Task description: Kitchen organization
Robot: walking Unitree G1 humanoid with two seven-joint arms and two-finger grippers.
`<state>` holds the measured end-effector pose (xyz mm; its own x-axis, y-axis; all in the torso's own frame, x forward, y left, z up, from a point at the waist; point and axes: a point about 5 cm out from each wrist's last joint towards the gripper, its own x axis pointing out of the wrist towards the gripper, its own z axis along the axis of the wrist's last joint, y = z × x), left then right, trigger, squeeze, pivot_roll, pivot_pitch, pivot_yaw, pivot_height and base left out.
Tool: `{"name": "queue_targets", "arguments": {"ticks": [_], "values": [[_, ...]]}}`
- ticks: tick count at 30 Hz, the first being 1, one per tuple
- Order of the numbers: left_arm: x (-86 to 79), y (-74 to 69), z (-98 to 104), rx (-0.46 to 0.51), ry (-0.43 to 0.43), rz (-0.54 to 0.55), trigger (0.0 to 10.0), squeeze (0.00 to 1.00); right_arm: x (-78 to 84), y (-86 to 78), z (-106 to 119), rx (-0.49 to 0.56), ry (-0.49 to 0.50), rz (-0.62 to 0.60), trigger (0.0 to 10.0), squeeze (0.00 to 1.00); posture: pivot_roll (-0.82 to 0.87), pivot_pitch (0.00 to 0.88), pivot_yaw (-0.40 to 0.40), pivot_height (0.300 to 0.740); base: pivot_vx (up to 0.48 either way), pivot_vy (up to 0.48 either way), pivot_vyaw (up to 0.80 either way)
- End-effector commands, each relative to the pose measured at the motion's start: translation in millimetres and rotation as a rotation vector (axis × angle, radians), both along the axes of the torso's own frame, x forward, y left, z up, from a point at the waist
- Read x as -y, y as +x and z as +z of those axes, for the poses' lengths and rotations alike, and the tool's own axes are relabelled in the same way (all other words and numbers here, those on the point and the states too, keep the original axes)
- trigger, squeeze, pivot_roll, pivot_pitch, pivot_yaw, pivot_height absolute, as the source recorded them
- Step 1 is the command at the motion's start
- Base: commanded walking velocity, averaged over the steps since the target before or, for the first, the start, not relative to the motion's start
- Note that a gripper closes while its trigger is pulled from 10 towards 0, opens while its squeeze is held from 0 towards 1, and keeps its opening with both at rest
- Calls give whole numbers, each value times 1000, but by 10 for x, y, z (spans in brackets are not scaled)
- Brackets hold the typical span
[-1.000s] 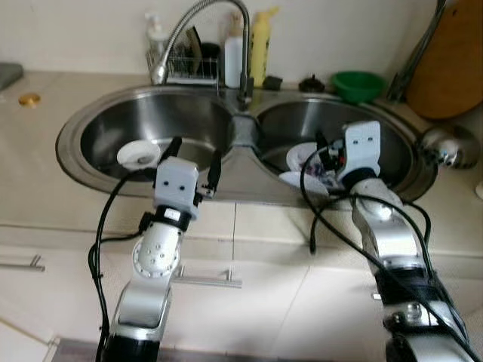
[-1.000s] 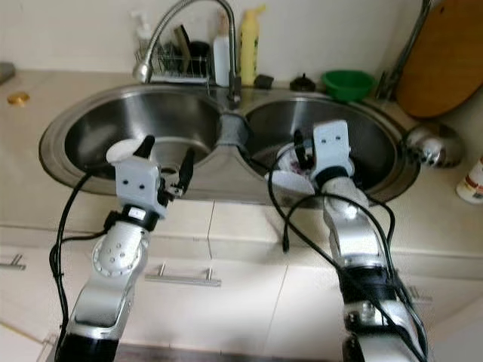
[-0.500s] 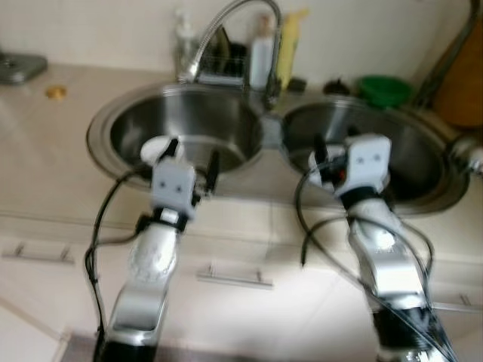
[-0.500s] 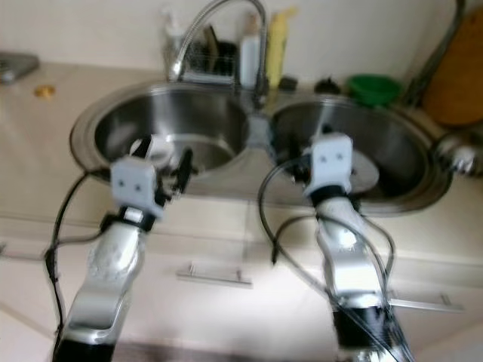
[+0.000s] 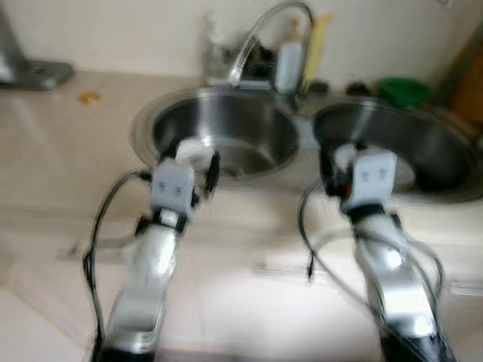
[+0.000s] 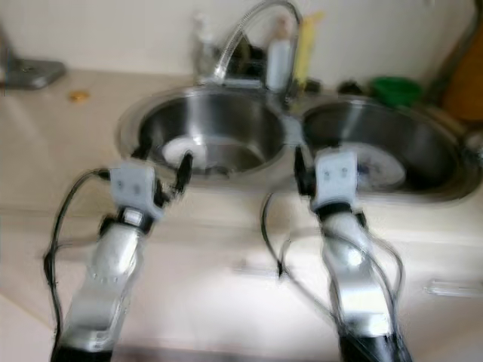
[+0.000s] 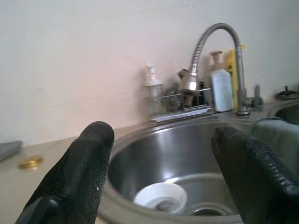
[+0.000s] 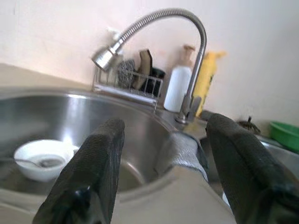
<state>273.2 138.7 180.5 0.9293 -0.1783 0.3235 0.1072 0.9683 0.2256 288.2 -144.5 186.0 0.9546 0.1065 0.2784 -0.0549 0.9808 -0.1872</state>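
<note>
A double steel sink (image 5: 151, 124) is set in the beige counter before me. A white bowl (image 8: 39, 161) with a spoon in it rests in the left basin, also as white bowl (image 7: 160, 197). White plates (image 6: 377, 170) lie in the right basin. My left gripper (image 6: 163, 158) hovers open at the front rim of the left basin, holding nothing. My right gripper (image 8: 163, 158) is open and empty, held over the front rim near the divider between the basins. The eye views are blurred.
A curved faucet (image 8: 159, 18) rises behind the divider. Beside it are a wire rack (image 8: 127, 86) with scrubbers, a white bottle (image 8: 179, 87) and a yellow bottle (image 8: 206, 77). A green bowl (image 5: 404, 90) sits at the back right, a small gold object (image 5: 89, 96) on the left counter.
The whole picture has slid to the right and grown more blurred, so the camera has swung left. Both arms hold the same open pose in front of the sink.
</note>
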Motion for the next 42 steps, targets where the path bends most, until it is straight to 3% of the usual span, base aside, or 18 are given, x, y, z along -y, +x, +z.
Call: {"name": "queue_targets", "arguments": {"ticks": [1,12,23,30,42], "values": [[110,-12,15,5,-10,-45,10000,0,170,-54,-20,-13,-19,-63,10000,0,42,0,-51,740,0,315,-800],[127,-26,29,28,-15,-59,10000,0,170,-204,-1,-2,-19,-54,10000,0,22,0,-42,740,0,96,-800],[148,-13,60,59,-4,-68,10000,0,126,-274,89,80,-80,-46,10000,0,17,0,-42,740,0,0,-800],[184,-11,56,73,25,-86,10000,0,266,-430,-54,65,-139,-72,10000,0,4,0,-36,740,0,0,-800],[227,0,61,92,40,-115,10000,0,296,-415,-27,106,-130,-123,10000,0,-2,0,-21,740,0,-437,-800]]}}
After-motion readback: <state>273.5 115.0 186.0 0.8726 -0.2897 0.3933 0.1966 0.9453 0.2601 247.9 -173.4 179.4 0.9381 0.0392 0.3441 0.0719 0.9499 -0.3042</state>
